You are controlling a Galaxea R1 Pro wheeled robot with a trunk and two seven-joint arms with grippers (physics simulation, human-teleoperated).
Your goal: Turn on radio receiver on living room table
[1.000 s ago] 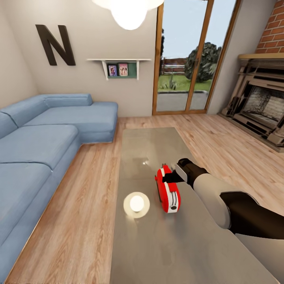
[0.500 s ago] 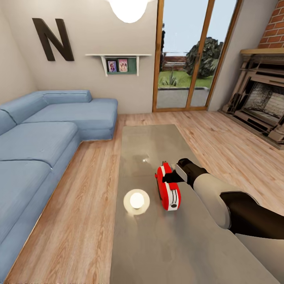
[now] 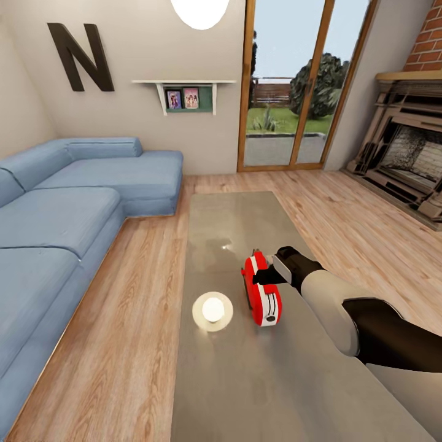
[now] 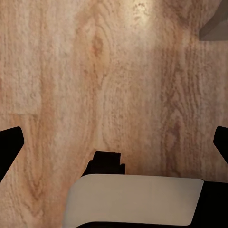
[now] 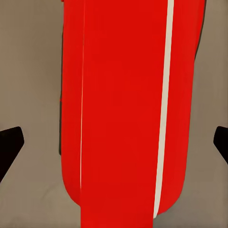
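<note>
So: right gripper (image 3: 265, 274) jaws spread wide, holding nothing, right at the radio (image 3: 261, 296) | radio stands mid table (image 3: 245, 380) | left gripper (image 4: 114, 142) wide open over wooden floor (image 4: 114, 71) | tip: press gently, don't topple it

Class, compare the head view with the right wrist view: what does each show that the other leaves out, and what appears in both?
Head view alone: the blue sofa, the dark N on the wall, the glass doors, the fireplace, the wooden floor, and the right arm reaching to the radio receiver.

Right wrist view alone: a close look at the radio's red body with its thin white trim line, between the right end effector and its dark fingertips, spread wide.

Shared: the radio and the grey table.
</note>
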